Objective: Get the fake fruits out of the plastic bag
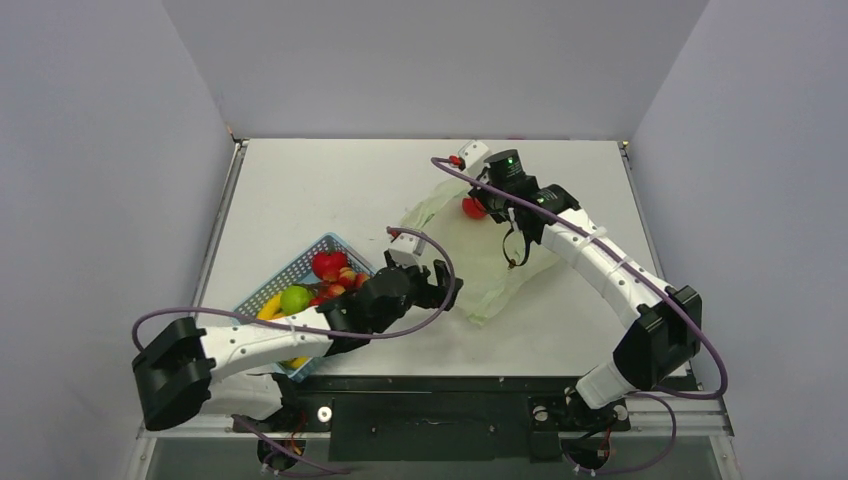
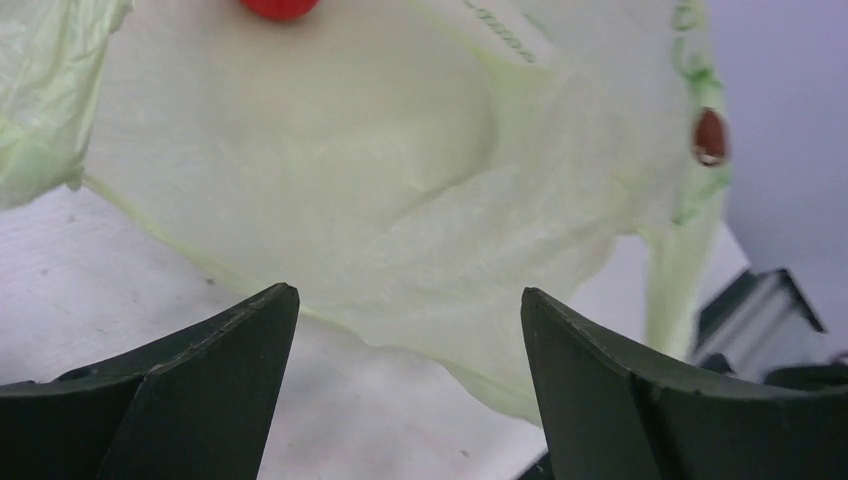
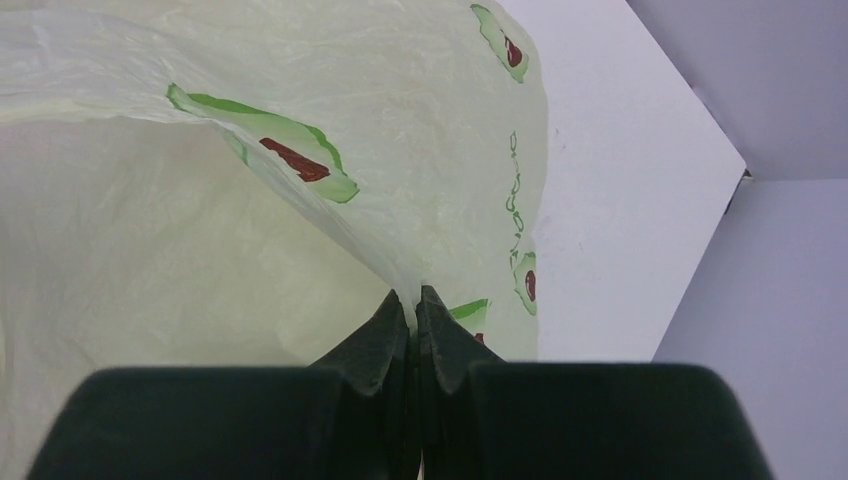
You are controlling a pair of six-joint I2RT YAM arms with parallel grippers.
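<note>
The plastic bag (image 1: 478, 262), pale yellow-green with avocado prints, lies in the middle of the table. My right gripper (image 3: 415, 295) is shut on a fold of the plastic bag (image 3: 300, 90) at its far end (image 1: 492, 205), holding that edge up. A red fruit (image 1: 473, 207) shows beside that gripper, and in the left wrist view the red fruit (image 2: 280, 8) sits deep past the bag's open mouth (image 2: 330, 150). My left gripper (image 1: 445, 285) stands open at the bag's near edge, nothing between its fingers (image 2: 240, 340).
A blue lattice basket (image 1: 296, 263) sits at the left front under my left arm. It holds a light green fruit (image 1: 295, 298), a red apple (image 1: 328, 264), a pink-red berry cluster (image 1: 345, 283) and yellow bananas (image 1: 270, 308).
</note>
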